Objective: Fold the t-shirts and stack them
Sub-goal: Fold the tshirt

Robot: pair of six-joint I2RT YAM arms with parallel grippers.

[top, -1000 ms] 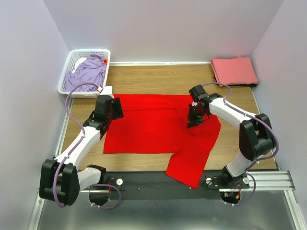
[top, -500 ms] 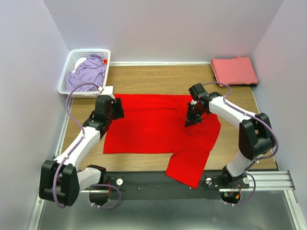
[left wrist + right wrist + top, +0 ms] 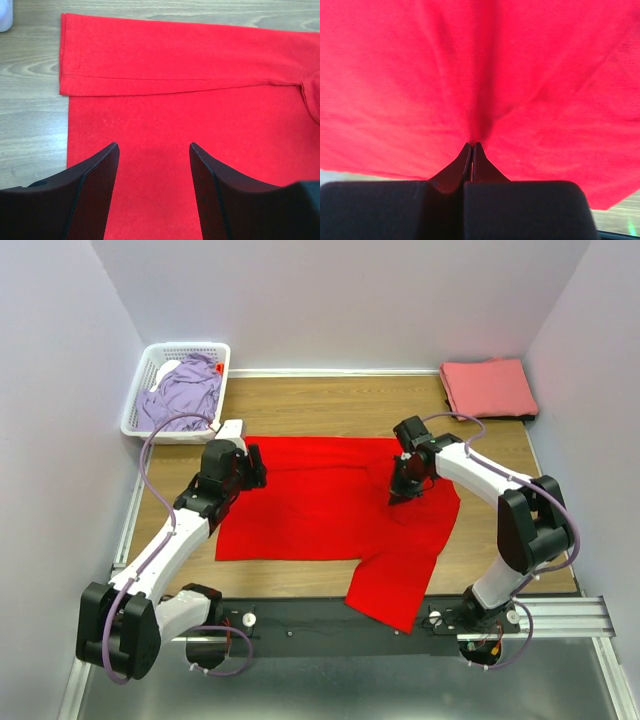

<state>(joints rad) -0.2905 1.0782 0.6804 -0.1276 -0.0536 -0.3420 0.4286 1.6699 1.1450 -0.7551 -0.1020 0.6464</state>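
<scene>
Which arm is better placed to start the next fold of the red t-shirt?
Right. The right fingers are shut, pinching a pucker of the red t-shirt; the left fingers hang open above it, gripping nothing.

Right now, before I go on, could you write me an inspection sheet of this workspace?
Surface: wooden table, grain showing.
Job's things: red t-shirt spread in the middle, one end reaching past the near edge; salmon-pink t-shirt folded at the far right corner; lavender t-shirt crumpled in the basket.
Clutter: the basket at the far left corner.
Hands: left hand open over the red t-shirt, holding nothing; right hand shut, pinching a fold of it.
Cables: lavender cables loop along both arms.
Surroundings: plain pale walls; metal rail at the near edge.
</scene>
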